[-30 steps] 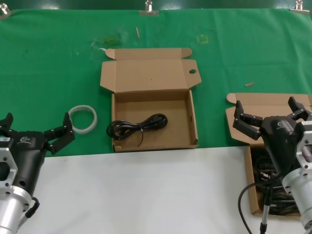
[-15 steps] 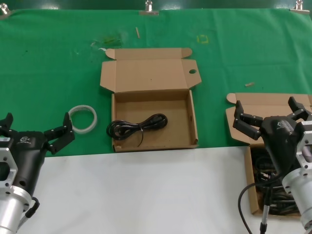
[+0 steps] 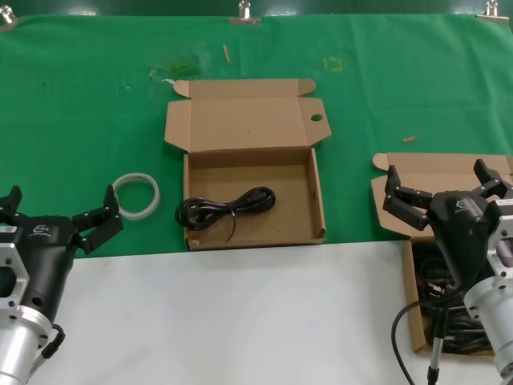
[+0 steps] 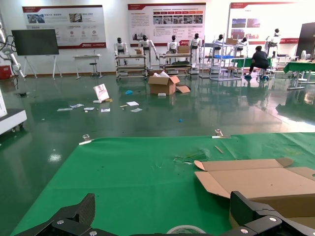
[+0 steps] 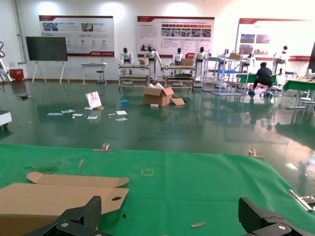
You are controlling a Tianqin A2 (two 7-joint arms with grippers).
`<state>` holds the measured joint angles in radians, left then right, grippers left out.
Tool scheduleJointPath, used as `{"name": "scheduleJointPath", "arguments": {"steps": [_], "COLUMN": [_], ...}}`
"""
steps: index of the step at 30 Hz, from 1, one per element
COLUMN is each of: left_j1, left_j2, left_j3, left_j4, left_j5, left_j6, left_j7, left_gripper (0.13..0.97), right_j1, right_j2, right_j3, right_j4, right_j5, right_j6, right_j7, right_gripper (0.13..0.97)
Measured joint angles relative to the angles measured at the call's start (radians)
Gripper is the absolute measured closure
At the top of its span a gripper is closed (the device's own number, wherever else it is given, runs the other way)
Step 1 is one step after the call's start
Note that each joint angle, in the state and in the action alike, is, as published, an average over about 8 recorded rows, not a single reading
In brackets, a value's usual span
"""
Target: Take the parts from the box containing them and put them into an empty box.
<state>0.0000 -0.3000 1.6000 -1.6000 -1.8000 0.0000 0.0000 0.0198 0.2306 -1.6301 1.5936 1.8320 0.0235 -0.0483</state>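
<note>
No text is legible; the wall posters (image 4: 167, 23) carry print too small to read.

One cable (image 3: 227, 207) is lying in the holed-lid box (image 3: 317, 210); right gripper (image 3: 449, 186), fingers spread, is hovering at four o'clock over the plain-lid box (image 3: 385, 186).

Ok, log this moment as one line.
left gripper: open, idle | right gripper: open above source box | one cable in holed-lid box
</note>
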Motion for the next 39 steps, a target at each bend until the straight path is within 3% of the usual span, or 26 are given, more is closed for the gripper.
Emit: {"name": "scheduleJointPath", "arguments": {"steps": [39], "left_j1": [0.0], "left_j2": [0.0], "left_j3": [0.0], "left_j4": [0.0], "left_j5": [0.0], "left_j6": [0.0], "left_j7": [0.0], "left_gripper": [0.132], "right_j1": [0.0], "right_j2": [0.0], "right_j3": [0.0], "right_j4": [0.0], "right_j5": [0.0], "right_j6": [0.0], "right_j7": [0.0], "right_gripper": [0.129]}}
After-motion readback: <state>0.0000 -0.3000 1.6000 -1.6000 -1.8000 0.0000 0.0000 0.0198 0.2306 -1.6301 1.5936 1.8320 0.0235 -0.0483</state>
